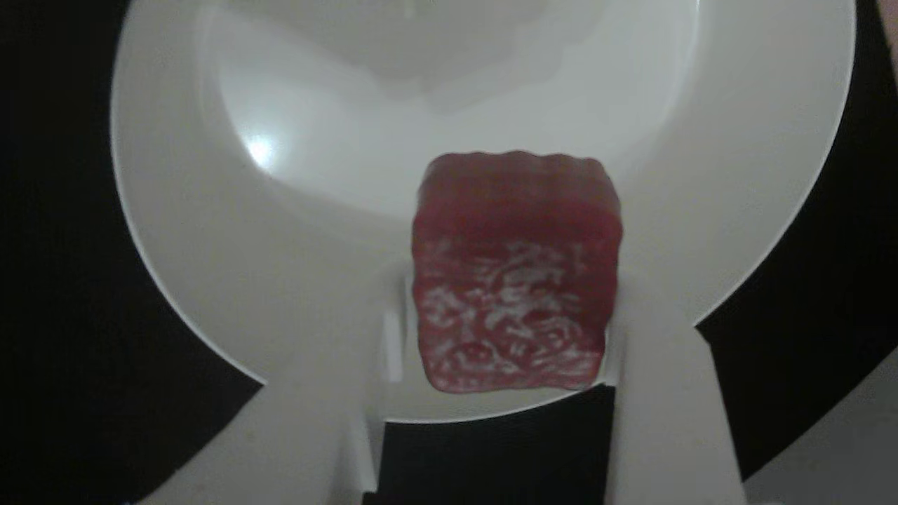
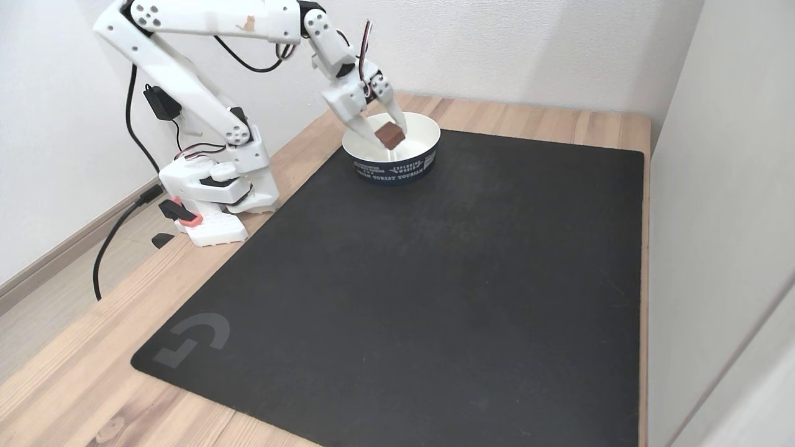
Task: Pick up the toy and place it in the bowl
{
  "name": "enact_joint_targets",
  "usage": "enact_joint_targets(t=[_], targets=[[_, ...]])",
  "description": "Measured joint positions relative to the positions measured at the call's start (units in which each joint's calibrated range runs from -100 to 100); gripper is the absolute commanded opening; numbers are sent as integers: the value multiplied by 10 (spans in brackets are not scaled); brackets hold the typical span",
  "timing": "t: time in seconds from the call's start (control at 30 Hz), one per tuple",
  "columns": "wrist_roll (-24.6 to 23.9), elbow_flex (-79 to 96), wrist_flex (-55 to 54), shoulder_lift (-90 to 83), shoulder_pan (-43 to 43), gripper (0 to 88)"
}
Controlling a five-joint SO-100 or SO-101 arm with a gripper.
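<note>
- Fixed view: white arm (image 2: 205,93) bent over from its base at the left edge of the black mat (image 2: 435,279), tool (image 2: 390,133) pointing down over the bowl (image 2: 413,164).
- Bowl near the far left corner of the mat, on the wooden bench (image 2: 62,385); white inside, dark blue outer wall with white lettering too small to read.
- Toy (image 2: 390,135) clamped between the two white fingers, held above the bowl's inside, clear of the white surface below as far as can be told.
- Other view, looking down along the tool (image 1: 515,330): toy (image 1: 515,270) sits between a white finger (image 1: 337,393) on the left of the picture and another on the right, both pressed against its sides.
- Speckled white marbled face of the toy turned toward this camera, plain dark-red face above it, wavy edge along the top.
- Bowl (image 1: 175,231) directly beneath, its glossy sloping rim spread wide behind the toy; dark mat at the picture's corners.
</note>
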Motion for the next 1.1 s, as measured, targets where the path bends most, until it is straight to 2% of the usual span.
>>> enact_joint_targets(t=[0.13, 0.23, 0.27, 0.33, 0.5, 0.7, 0.87, 0.93, 1.1], targets=[[2, 0, 0, 0, -6, 68], [2, 0, 0, 0, -2, 171], [1, 0, 0, 0, -2, 240], [2, 0, 0, 0, -4, 289], [2, 0, 0, 0, -5, 315], [2, 0, -19, -2, -1, 299], [2, -43, -41, -4, 46, 11], [-1, -78, -42, -6, 69, 36], [2, -123, -42, -5, 134, 24]])
